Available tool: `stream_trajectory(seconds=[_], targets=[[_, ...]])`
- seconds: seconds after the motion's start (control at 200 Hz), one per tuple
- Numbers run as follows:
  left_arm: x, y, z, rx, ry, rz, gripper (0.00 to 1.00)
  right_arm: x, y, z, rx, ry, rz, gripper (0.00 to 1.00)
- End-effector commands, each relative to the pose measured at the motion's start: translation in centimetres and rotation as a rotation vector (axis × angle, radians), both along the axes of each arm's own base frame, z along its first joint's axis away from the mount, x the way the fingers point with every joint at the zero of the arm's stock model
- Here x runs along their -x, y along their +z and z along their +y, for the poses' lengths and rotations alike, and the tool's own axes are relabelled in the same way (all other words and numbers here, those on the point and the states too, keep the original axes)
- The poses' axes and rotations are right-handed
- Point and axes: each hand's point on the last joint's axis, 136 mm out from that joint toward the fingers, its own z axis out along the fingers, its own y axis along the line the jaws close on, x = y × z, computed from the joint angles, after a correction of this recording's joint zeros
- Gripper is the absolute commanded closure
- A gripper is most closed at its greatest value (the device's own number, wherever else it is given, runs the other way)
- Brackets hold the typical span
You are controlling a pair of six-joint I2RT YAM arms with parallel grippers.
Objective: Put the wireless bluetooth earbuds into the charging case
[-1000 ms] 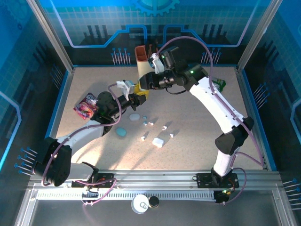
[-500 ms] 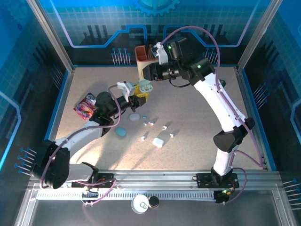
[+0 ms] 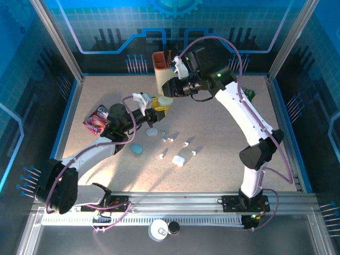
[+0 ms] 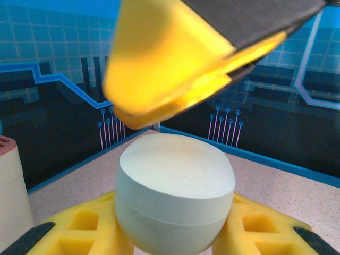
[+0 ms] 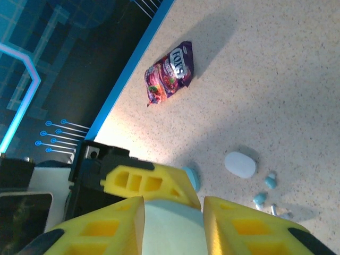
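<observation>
Earbuds (image 3: 170,139) lie scattered loose near the middle of the bench (image 3: 228,170), well apart from both claws. Left claw (image 4: 172,199) is closed partway on the pale, rounded charging case (image 4: 175,175), its yellow fingers pressed to the case's lower half on either side. Right claw (image 5: 172,202) hangs at the case's top, its fingers (image 5: 106,228) narrowly parted just above the pale shell with nothing between them.
</observation>
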Motion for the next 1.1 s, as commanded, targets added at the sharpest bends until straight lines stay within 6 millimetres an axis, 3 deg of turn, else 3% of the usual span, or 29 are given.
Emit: stream_trajectory(seconds=[0.0,0.11,0.215,0.515,0.655,0.815,0.966,1.026,1.091], targets=[[0.6,2.6,-0.2,0.043,-0.022,-0.057,0.64,0.4,2.9,-2.0,-0.116,-0.079,0.027,0.57],[0.6,3.4,-0.4,0.072,-0.037,-0.068,0.64,0.2,3.0,-2.9,-0.273,-0.108,0.124,0.43],[0.5,4.0,-0.7,0.097,-0.054,-0.073,0.64,0.7,3.0,-3.3,-0.366,-0.105,0.169,0.37],[0.5,4.8,-2.3,0.105,-0.124,-0.072,0.64,2.2,2.3,-1.9,-0.519,-0.031,0.266,0.36],[0.6,4.8,-2.6,0.097,-0.129,-0.068,0.64,2.5,2.2,-1.6,-0.534,-0.015,0.281,0.48],[0.7,4.2,-2.3,0.083,-0.109,-0.057,0.64,2.7,2.2,-1.9,-0.533,-0.017,0.279,0.71],[0.6,3.6,-2.1,0.078,-0.093,-0.048,0.61,2.3,2.0,-2.3,-0.528,-0.035,0.255,0.83],[0.5,3.4,-2.1,0.07,-0.093,-0.043,0.56,2.0,1.7,-2.5,-0.521,-0.049,0.246,0.85],[0.4,3.0,-2.1,0.061,-0.09,-0.036,0.4,1.6,1.2,-2.8,-0.516,-0.07,0.241,0.85]])
